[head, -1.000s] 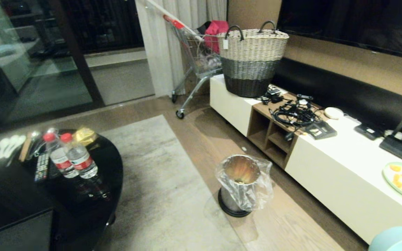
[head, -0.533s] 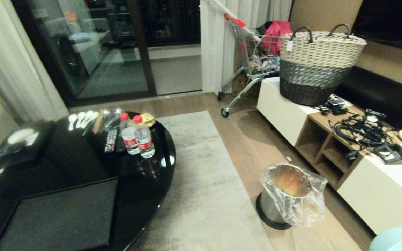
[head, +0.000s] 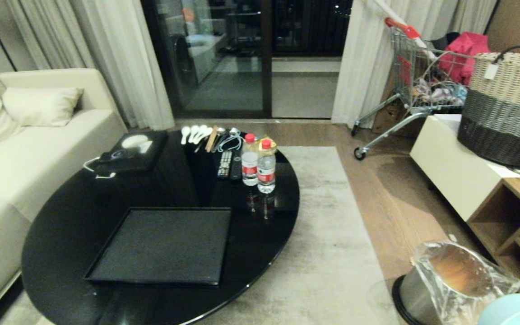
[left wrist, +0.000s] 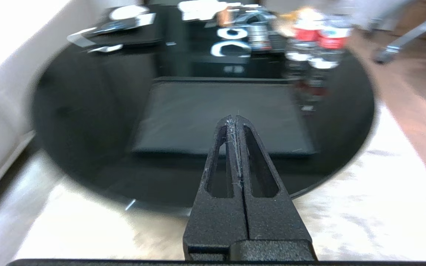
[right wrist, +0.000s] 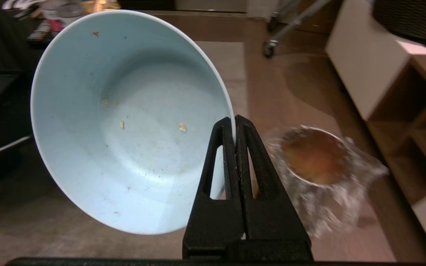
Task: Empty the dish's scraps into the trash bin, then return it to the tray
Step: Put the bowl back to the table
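Note:
My right gripper [right wrist: 234, 120] is shut on the rim of the pale-blue dish [right wrist: 124, 122], which is tilted on edge; only a few tiny crumbs of scraps [right wrist: 182, 127] cling inside. The dish's edge [head: 515, 310] peeks in at the head view's bottom right corner. The metal trash bin [head: 454, 280] with its clear bag stands on the floor beside it, also in the right wrist view as the trash bin [right wrist: 314, 157]. The black tray [head: 163, 243] lies bare on the round black table [head: 61, 216]. My left gripper [left wrist: 235, 119] is shut on nothing, hanging before the tray [left wrist: 220, 114].
Two water bottles [head: 258, 163], remotes [head: 226, 163], white spoons [head: 194, 133] and a black closed laptop [head: 129, 151] sit on the table's far side. A cream sofa [head: 11, 149] is left. A white cabinet [head: 449, 167] with a wicker basket [head: 506, 108] and a shopping cart [head: 415, 85] are right.
The whole view has swung leftward: the table and tray came to the middle, the sofa appeared, and the bin and cabinet slid to the right edge. The arms moved a little.

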